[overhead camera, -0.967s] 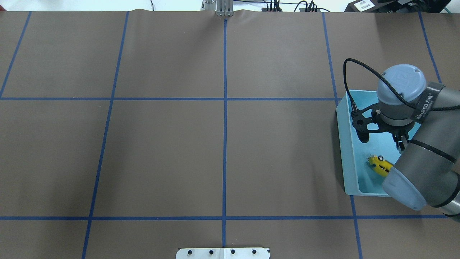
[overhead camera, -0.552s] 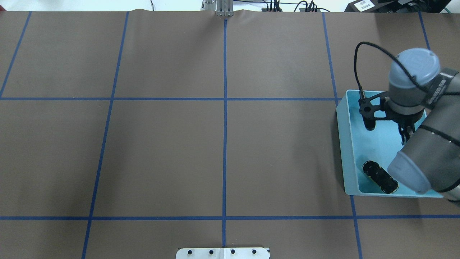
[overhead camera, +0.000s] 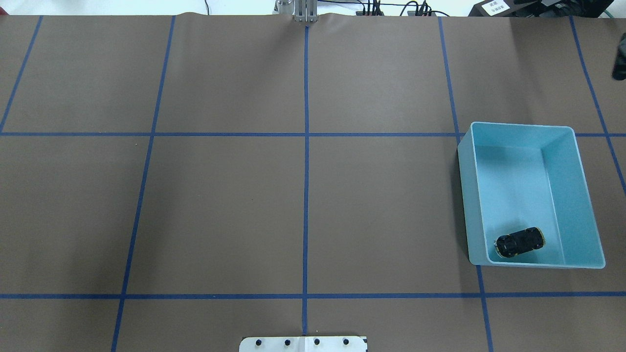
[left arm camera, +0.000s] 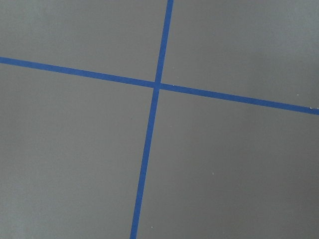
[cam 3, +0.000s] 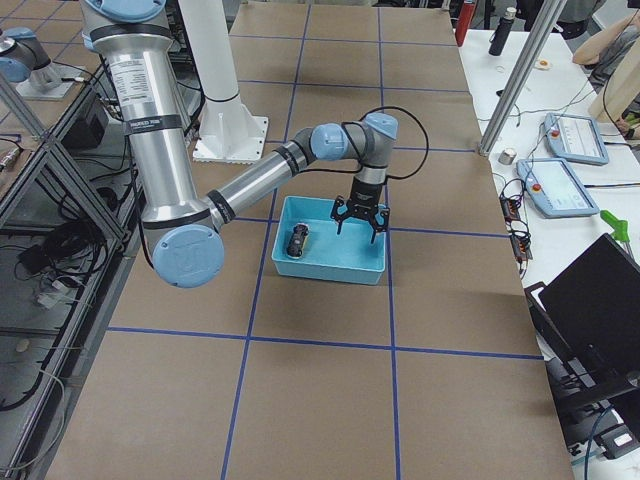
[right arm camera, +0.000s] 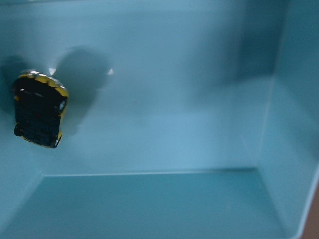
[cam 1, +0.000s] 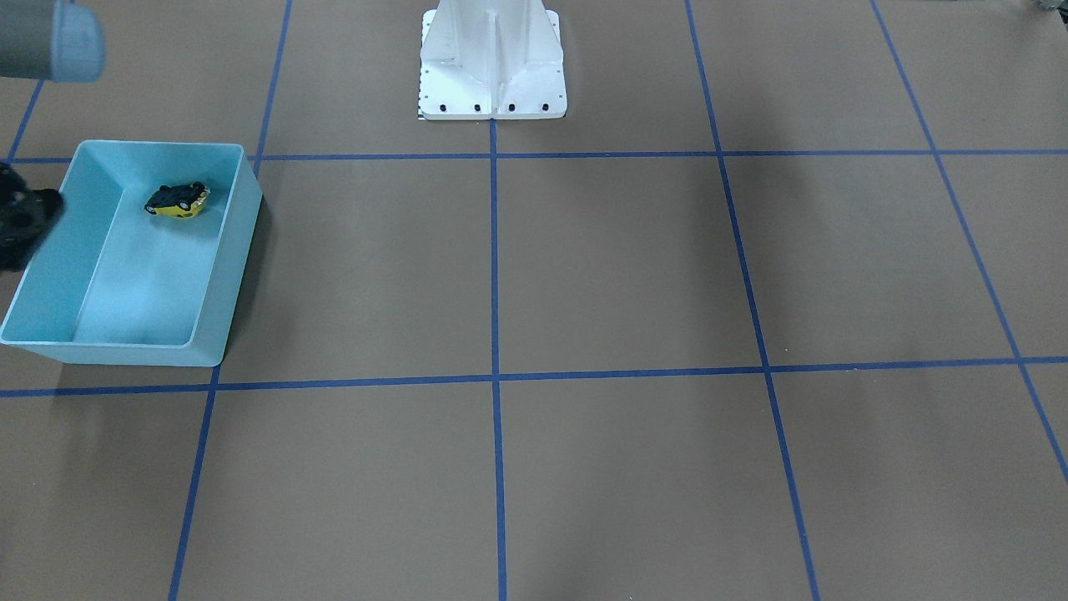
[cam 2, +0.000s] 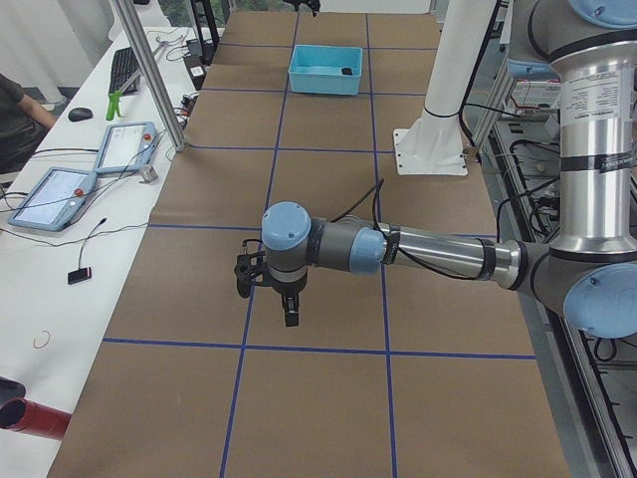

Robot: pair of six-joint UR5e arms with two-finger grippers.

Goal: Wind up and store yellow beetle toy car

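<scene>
The bench (overhead camera: 225, 205) wears a matte brown sheet, ruled into big squares by blue tape (overhead camera: 306, 195). A white label (overhead camera: 493, 6) beyond its far edge, near the right corner, carries print too small to read. The lettering on the right arm (cam 3: 150, 130) is just as illegible.

The left arm (cam 2: 438, 254) reaches out toward the bench's left edge. Its hand (cam 2: 290, 317) points down at bare paper (wide or narrow, I cannot tell; its own camera shows only tape lines). The right hand (cam 3: 361, 220) hangs near the light blue bin (overhead camera: 472, 205). It is cut off and blurred at the front view's edge, but it is wide open.

The bin, smooth plastic with rounded corners, stands by the bench's right edge. Inside, at the end nearer the robot's edge, lies the yellow beetle toy car (overhead camera: 519, 242). It is flipped over, patterned black underside up with a thin yellow rim showing round it, and neither hand touches it.
</scene>
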